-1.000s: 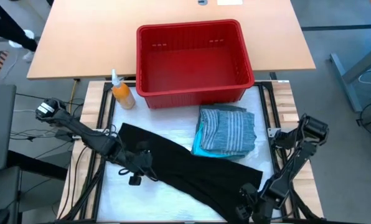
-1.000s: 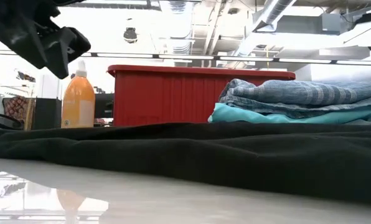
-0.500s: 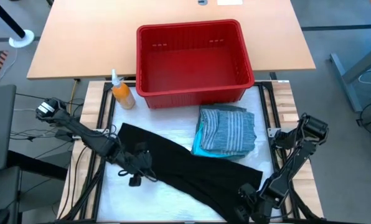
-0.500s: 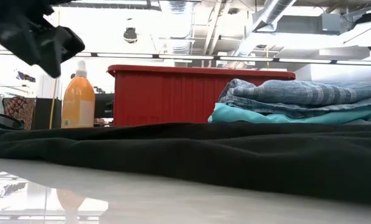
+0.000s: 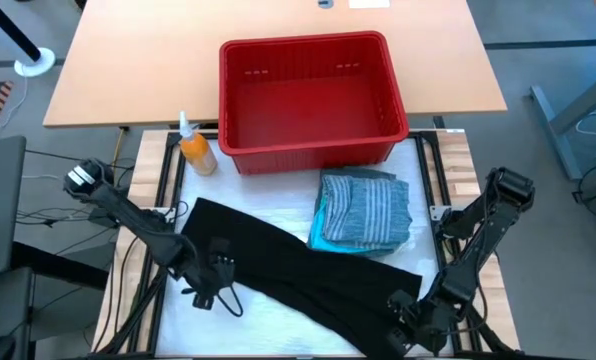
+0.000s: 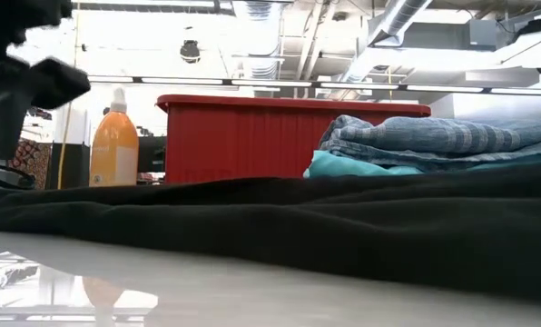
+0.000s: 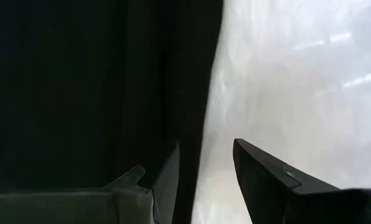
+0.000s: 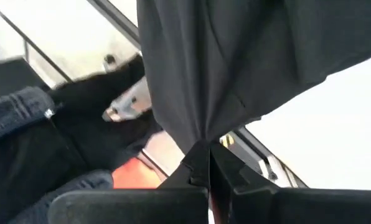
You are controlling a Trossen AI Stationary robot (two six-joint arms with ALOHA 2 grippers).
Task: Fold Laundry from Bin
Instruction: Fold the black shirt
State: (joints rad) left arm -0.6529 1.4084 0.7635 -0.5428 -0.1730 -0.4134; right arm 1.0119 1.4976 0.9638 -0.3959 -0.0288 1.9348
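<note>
Where the bench (image 5: pixel 278 215) edge sits closest to me, at about five o'clock, the right gripper (image 5: pixel 410 322) has its jaws clenched on the near-right end of the large black garment (image 5: pixel 298 262); the right wrist view shows that cloth bunched into a tight pleat (image 8: pixel 201 134) between the two dark fingers (image 8: pixel 235 177) and hanging in folds above them. Over at eight o'clock, the left gripper (image 5: pixel 204 285) sits at the near-left edge of the same black garment. Its jaws stand partly apart, one finger (image 7: pixel 164 180) against the dark fabric, the other finger (image 7: pixel 260 174) over the pale bench top, and I cannot tell whether it actually has hold of the hem.

The black garment lies stretched in a long diagonal band from nine o'clock down to five o'clock, flat along most of its length.

Further out, at about two o'clock, a folded stack rests on the bench: the blue-grey striped shirt (image 5: pixel 368 208) on top, the turquoise garment (image 5: pixel 321 228) showing beneath along its left side.

Beyond that, at twelve o'clock, stands the red bin (image 5: pixel 312 140), with nothing visible inside. Just beside its left near corner, at eleven o'clock, an orange bottle (image 5: pixel 195 148) stands upright.
</note>
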